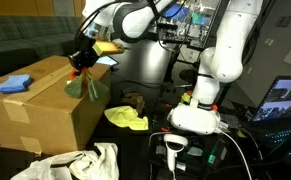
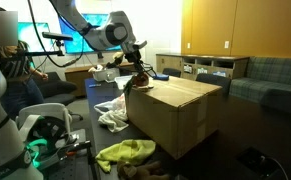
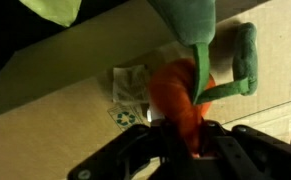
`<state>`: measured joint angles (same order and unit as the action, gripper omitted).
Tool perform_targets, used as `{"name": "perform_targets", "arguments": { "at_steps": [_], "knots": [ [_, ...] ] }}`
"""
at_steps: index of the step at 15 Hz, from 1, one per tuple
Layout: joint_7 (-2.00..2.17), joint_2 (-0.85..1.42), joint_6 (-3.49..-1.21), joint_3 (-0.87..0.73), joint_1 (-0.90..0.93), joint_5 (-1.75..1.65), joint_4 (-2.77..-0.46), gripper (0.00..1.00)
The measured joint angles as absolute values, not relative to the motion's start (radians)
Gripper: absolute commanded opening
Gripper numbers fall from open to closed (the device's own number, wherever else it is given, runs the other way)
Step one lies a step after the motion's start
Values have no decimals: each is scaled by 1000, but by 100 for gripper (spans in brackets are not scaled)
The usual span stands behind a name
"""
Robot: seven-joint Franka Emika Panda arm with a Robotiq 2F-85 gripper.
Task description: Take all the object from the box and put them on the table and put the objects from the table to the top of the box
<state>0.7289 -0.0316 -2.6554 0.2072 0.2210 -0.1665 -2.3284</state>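
Observation:
My gripper [image 1: 82, 62] [image 2: 135, 64] [image 3: 185, 142] is shut on the green-and-orange plush toy [image 1: 86, 85] [image 2: 140, 79] [image 3: 177, 92]. The plush toy hangs over the edge of the brown cardboard box [image 1: 45, 105] [image 2: 180, 118] [image 3: 75, 105]. A small blue block [image 1: 17, 84] lies on the box top. On the dark table [image 1: 150, 135] [image 2: 85, 135] a bright yellow cloth [image 1: 127, 118] [image 2: 125, 153] lies beside the box. A small brown lumpy toy [image 1: 135, 101] sits just behind it.
A crumpled white sheet [image 1: 80, 162] [image 2: 110, 112] lies on the table by the box. The robot's white base [image 1: 198, 112] [image 2: 40, 135] stands close by with cables around it. In an exterior view a person [image 2: 0, 55] is at the edge.

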Motion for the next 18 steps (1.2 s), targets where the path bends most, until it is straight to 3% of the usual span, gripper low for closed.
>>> {"name": "perform_targets", "arguments": {
  "at_steps": [18],
  "knots": [
    [1148,-274,-2759,152,9,0,-2738,13]
  ]
}}
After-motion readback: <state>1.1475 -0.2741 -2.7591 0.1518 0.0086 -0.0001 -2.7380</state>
